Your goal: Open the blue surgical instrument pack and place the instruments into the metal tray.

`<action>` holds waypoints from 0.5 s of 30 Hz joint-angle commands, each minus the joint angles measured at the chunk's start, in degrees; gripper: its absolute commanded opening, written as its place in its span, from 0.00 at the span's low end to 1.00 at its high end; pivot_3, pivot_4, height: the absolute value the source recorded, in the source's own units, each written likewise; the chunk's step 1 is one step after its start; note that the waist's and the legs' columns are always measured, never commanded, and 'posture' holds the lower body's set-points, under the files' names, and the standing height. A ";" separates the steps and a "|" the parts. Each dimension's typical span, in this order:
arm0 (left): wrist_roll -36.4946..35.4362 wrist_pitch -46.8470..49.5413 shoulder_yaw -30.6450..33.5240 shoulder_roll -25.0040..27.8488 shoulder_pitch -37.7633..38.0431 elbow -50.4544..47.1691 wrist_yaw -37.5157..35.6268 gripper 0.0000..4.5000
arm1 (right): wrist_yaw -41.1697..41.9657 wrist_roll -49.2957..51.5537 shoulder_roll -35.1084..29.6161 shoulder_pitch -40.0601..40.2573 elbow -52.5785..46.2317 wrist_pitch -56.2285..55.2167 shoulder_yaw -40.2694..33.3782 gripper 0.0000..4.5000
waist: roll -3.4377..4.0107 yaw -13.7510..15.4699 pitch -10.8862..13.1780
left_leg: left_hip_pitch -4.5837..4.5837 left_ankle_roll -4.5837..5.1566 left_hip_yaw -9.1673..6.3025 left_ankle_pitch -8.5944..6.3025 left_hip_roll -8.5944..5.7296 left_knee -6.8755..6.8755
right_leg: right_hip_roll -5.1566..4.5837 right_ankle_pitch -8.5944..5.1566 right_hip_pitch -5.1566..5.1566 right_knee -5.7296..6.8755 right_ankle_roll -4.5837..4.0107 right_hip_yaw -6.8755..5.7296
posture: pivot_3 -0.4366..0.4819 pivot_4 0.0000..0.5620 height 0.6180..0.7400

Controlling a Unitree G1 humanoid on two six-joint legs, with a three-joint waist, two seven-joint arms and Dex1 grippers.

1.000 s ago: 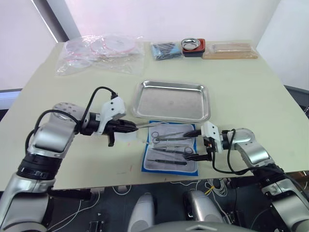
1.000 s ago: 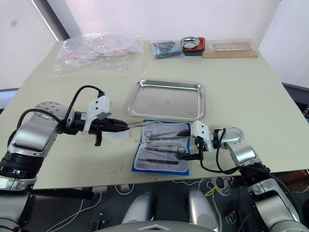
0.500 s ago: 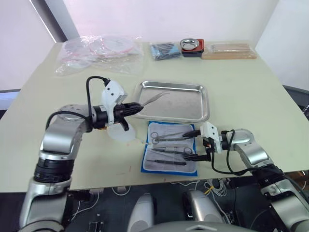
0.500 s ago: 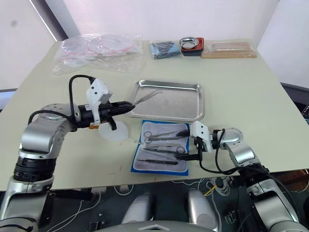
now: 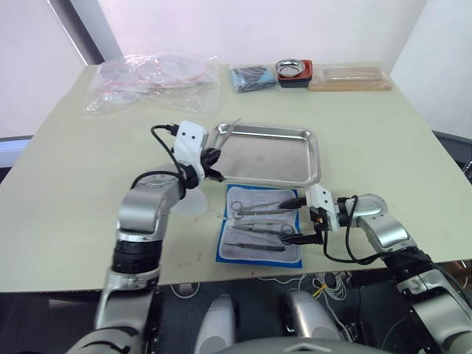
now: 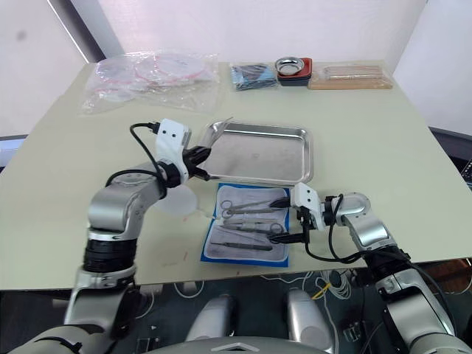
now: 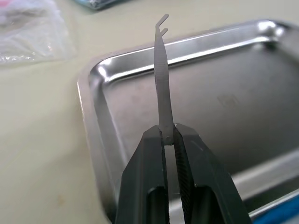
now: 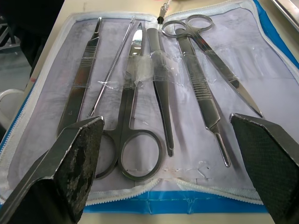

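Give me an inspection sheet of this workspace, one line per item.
Surface: beige table.
Job's things: blue surgical instrument pack lies open near the front edge, instruments in its pockets; metal tray beyond it.
Clutter: clear plastic bags, dark-blue packet, metal bowl in red holder, wooden box along the far edge.
Grippers: left gripper pinches forceps over the tray; right gripper open at the pack.
Cables: black, on both wrists.
Surroundings: white wall.
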 commanded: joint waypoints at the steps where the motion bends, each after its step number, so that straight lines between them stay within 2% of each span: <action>1: 0.85 2.72 1.60 -1.20 -2.45 0.09 4.41 0.00 | -0.56 -5.12 -0.82 2.80 6.45 2.76 3.82 1.00 | 0.01 -0.05 0.00 | 0.01 0.00 0.00 0.00 -0.01 0.00 | 0.00 0.01 0.00 0.01 0.02 0.00 | 0.48 0.27 1.00; 7: 1.16 6.10 2.83 -6.65 -3.86 0.19 10.92 0.00 | -0.96 -5.15 -0.96 2.89 6.37 2.80 3.58 1.00 | 0.00 -0.03 -0.01 | 0.01 -0.02 0.00 0.01 -0.03 0.00 | -0.02 0.02 0.02 -0.01 0.03 0.01 | 0.48 0.27 1.00; 11: 3.01 5.20 -0.17 -6.57 -3.35 0.57 11.78 0.00 | -2.21 -5.05 -0.77 3.20 6.15 2.67 2.98 1.00 | 0.00 -0.06 -0.01 | 0.01 -0.03 -0.02 0.02 -0.05 0.00 | -0.02 0.04 0.03 -0.01 0.06 0.01 | 0.48 0.27 1.00; 15: 4.83 6.91 0.97 -8.14 -3.98 3.01 16.21 0.00 | -2.59 -4.70 -0.56 3.44 5.81 3.11 2.77 1.00 | 0.00 -0.04 -0.01 | 0.04 -0.05 -0.04 0.03 -0.06 0.00 | -0.02 0.04 0.05 -0.01 0.07 0.01 | 0.48 0.27 1.00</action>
